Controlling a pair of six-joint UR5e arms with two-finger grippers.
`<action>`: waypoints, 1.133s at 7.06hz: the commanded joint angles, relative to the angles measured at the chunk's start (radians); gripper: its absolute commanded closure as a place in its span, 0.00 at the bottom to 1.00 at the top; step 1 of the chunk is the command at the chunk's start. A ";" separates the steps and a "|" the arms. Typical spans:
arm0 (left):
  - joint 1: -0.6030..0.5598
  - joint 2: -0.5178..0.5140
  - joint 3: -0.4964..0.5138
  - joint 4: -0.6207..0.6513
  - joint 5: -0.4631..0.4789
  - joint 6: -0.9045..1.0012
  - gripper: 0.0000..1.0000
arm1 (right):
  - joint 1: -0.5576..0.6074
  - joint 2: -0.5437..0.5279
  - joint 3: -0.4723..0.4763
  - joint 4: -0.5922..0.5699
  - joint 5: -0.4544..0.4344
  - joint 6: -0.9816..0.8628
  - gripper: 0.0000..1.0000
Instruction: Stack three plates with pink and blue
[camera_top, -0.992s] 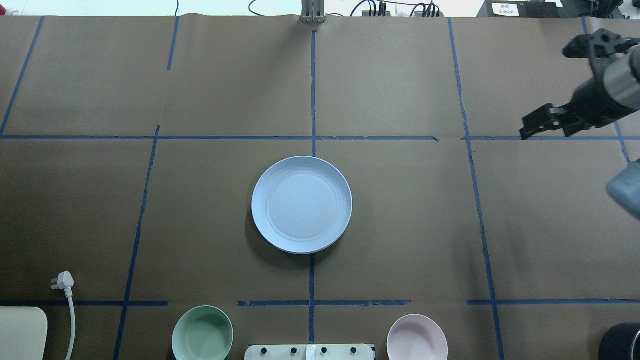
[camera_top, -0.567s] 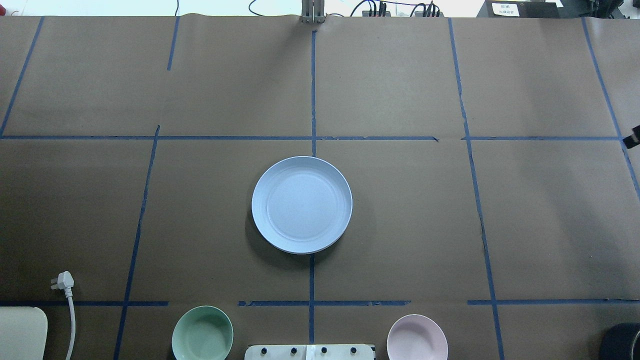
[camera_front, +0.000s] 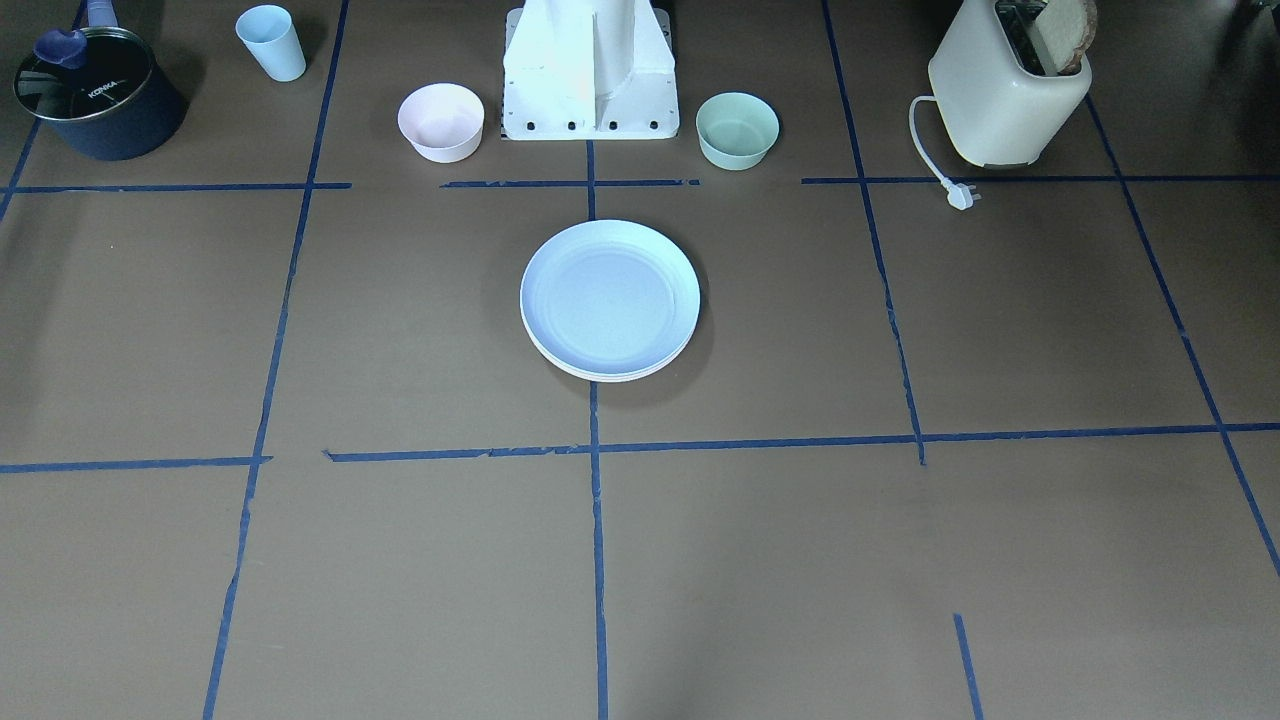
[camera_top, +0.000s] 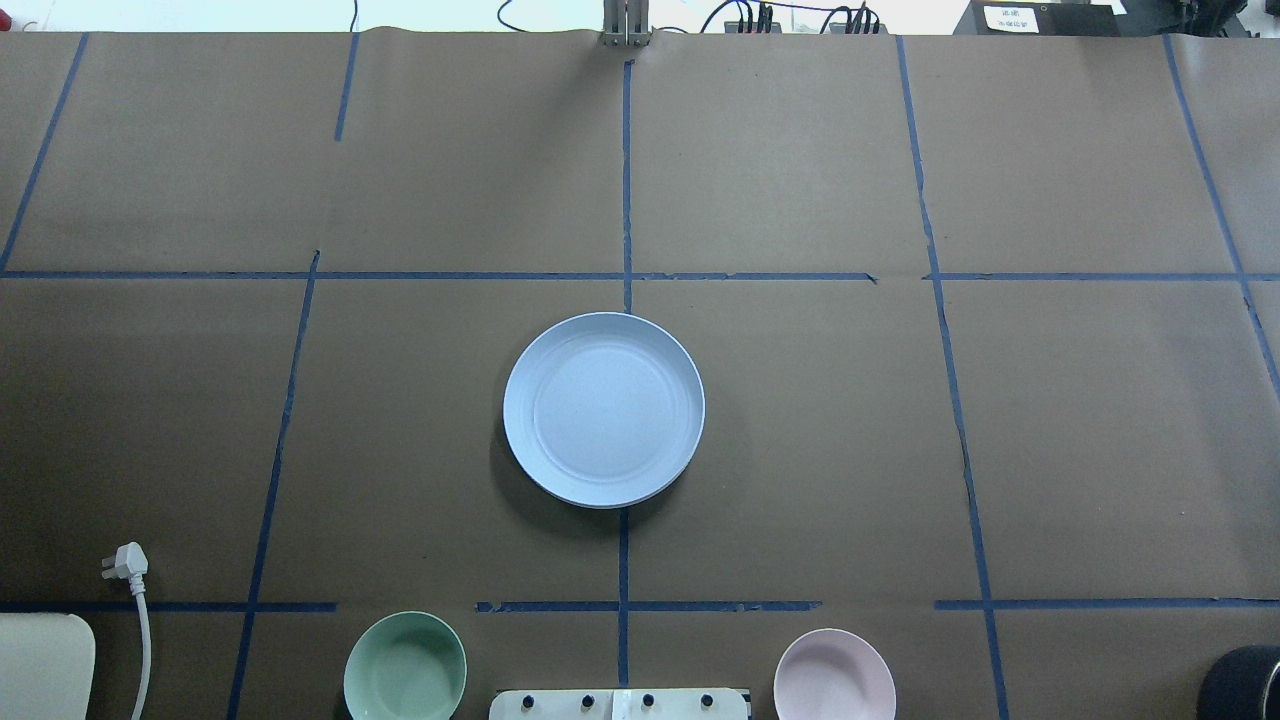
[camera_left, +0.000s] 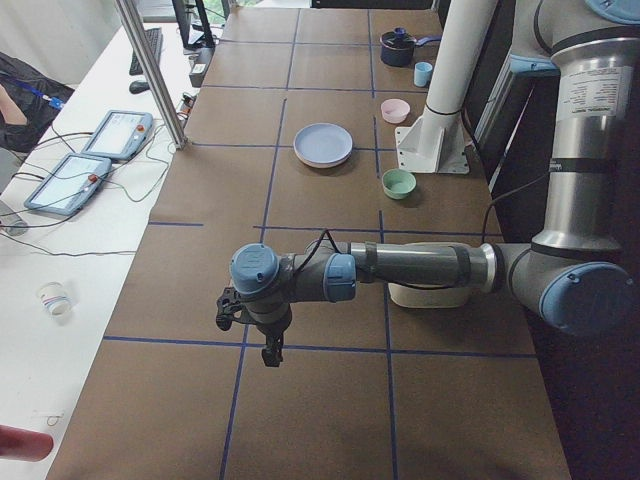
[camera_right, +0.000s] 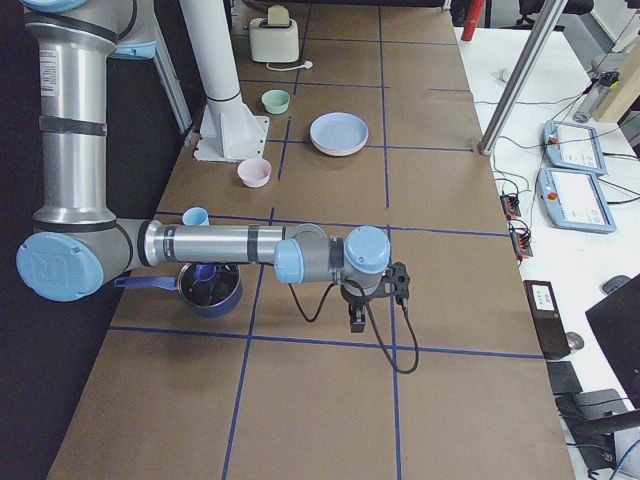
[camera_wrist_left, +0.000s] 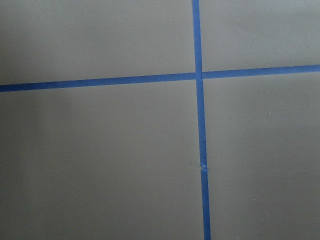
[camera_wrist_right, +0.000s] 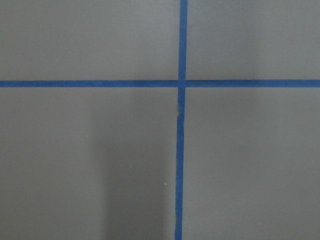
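Note:
The light blue plate (camera_top: 604, 408) lies on top of a stack at the table's middle; it also shows in the front view (camera_front: 610, 290). A cream-white rim (camera_front: 610, 376) peeks out under it. The pink plate is hidden. My left gripper (camera_left: 269, 352) shows only in the exterior left view, far from the stack near the table's left end, pointing down; it is open. My right gripper (camera_right: 357, 322) shows only in the exterior right view, far from the stack, and it is open. Both wrist views show only brown paper and blue tape.
A small pink bowl (camera_front: 441, 121) and a green bowl (camera_front: 737, 129) flank the robot base (camera_front: 590, 75). A blue cup (camera_front: 271, 42) and a dark pot (camera_front: 98, 92) stand on the robot's right side. A cream toaster (camera_front: 1008, 85) with a loose plug (camera_front: 960, 195) stands on its left.
My right arm has moved out of the overhead view past its right edge. The plate stack has not moved.

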 joint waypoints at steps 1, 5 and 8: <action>0.001 0.000 0.000 0.000 0.000 0.001 0.00 | 0.016 -0.007 0.022 -0.002 -0.046 -0.003 0.00; 0.000 0.000 -0.001 0.000 0.000 0.003 0.00 | 0.023 -0.009 0.030 -0.008 -0.040 0.011 0.00; 0.001 0.005 -0.003 0.000 0.000 0.003 0.00 | 0.023 -0.007 0.030 -0.008 -0.037 0.014 0.00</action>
